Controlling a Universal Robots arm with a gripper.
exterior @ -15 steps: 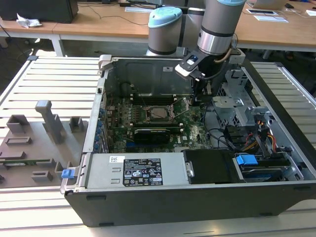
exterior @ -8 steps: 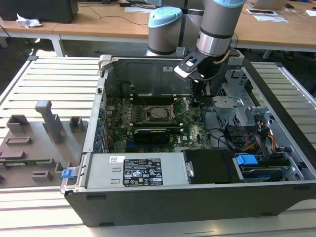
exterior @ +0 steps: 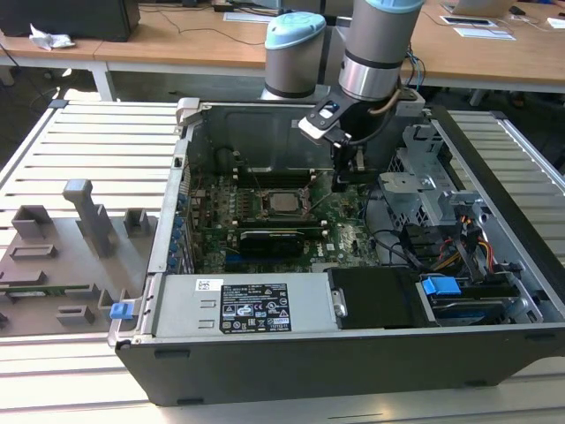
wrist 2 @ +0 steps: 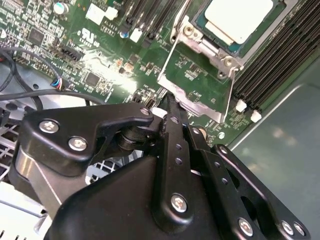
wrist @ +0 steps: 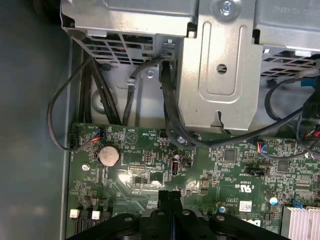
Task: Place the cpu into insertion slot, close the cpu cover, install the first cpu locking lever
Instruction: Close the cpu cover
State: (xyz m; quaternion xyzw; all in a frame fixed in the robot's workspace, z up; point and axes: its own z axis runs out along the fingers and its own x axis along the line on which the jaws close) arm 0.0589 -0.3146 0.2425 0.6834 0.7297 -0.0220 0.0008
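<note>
The cpu (exterior: pixel 282 202) lies flat in the insertion slot (exterior: pixel 265 205) on the green board, its silvery top (wrist 2: pixel 240 17) facing up. The cpu cover (wrist 2: pixel 197 102), a metal frame with a square window, stands tilted open from its hinge at the edge of the slot (wrist 2: pixel 210 50). A thin metal lever rod (wrist 2: pixel 233 85) runs along one side of the cover. My gripper (exterior: pixel 340 181) hangs inside the case at the exterior view's right of the slot. Its black fingers (wrist 2: pixel 172 130) are pressed together with nothing between them. The gripper's tips (wrist 2: pixel 167 102) are right at the cover's free edge. In the first wrist view the gripper (wrist: pixel 170 192) is shut above the board.
The open computer case (exterior: pixel 177 256) lies on a slatted table. A metal drive cage (wrist: pixel 220 60) and black cables (wrist: pixel 170 110) crowd the space beside the gripper. Black memory slots (wrist 2: pixel 280 55) flank the socket, and a black expansion card (exterior: pixel 274 238) lies in front of it. Grey fixtures (exterior: pixel 88 216) stand at the exterior view's left.
</note>
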